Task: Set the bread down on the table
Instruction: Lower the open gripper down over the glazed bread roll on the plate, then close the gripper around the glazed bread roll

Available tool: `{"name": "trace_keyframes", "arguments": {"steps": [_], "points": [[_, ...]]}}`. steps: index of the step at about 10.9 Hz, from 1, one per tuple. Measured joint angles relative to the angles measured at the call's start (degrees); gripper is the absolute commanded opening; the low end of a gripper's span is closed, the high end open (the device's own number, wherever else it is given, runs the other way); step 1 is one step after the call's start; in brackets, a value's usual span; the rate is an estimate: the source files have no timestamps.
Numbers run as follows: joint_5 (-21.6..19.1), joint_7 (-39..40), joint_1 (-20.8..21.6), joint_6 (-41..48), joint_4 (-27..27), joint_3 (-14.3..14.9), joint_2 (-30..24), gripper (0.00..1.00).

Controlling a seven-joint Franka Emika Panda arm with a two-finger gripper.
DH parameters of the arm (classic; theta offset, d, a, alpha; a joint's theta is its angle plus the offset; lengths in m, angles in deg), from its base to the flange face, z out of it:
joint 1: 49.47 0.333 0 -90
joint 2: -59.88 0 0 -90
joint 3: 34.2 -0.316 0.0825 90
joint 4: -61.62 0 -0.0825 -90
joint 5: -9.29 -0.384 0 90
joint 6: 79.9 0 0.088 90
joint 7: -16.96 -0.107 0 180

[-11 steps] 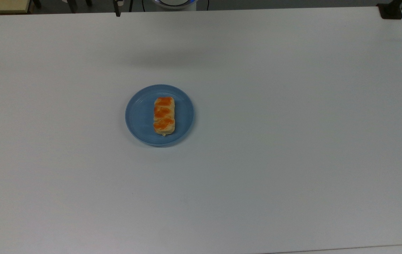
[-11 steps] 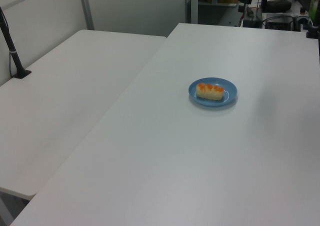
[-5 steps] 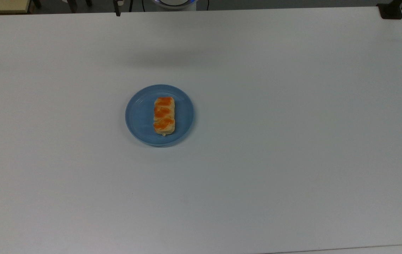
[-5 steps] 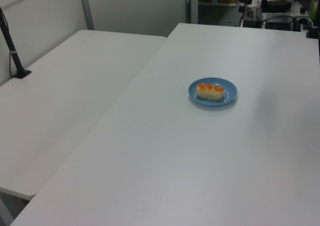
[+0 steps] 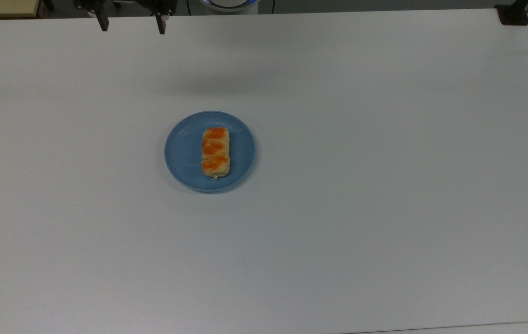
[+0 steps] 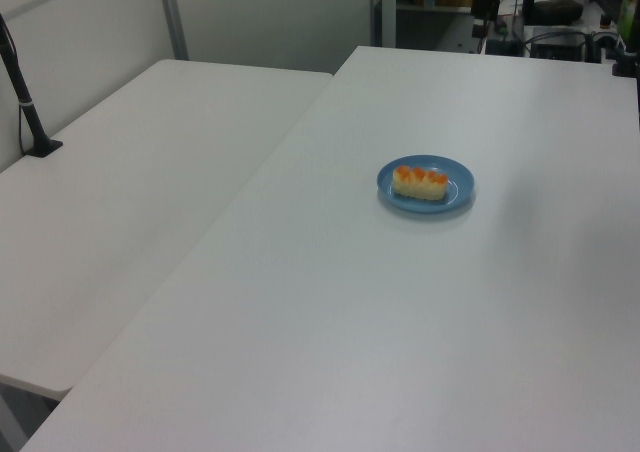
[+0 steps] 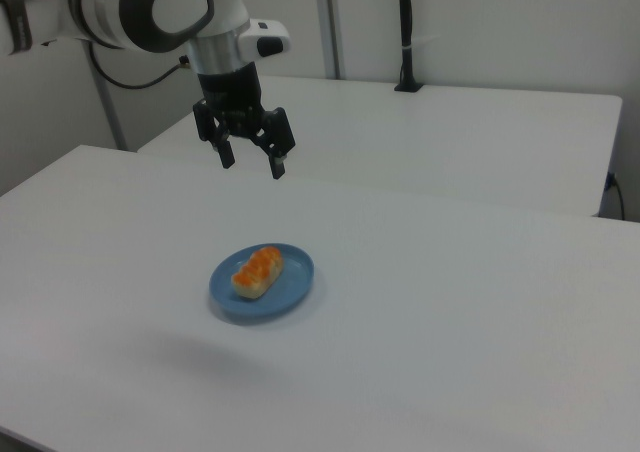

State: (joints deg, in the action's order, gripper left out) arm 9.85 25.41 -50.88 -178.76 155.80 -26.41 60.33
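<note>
The gripper (image 5: 131,24) has come into the top view's upper edge, fingers (image 5: 103,23) spread apart.

Tool (image 5: 130,25) cut off above its fingertips by top view's upper edge, arm (image 7: 120,7) cropped at right view's left edge, counter (image 5: 384,185) running past top view's sides
</note>
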Motion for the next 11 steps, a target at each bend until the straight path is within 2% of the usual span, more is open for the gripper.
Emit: {"name": "trace_keyframes", "arguments": {"steps": [2,5,8,11], "points": [[-0.01,-0.01,0.14,-2.09,0.62,-1.83,1.92,1.0],[-0.02,-1.98,0.22,-11.3,5.99,-5.5,5.6,0.98],[-0.02,-9.42,0.24,-16.96,8.85,-7.98,9.43,1.0],[-0.08,-15.38,0.28,-26.19,14.32,-10.39,11.77,1.0]]}}
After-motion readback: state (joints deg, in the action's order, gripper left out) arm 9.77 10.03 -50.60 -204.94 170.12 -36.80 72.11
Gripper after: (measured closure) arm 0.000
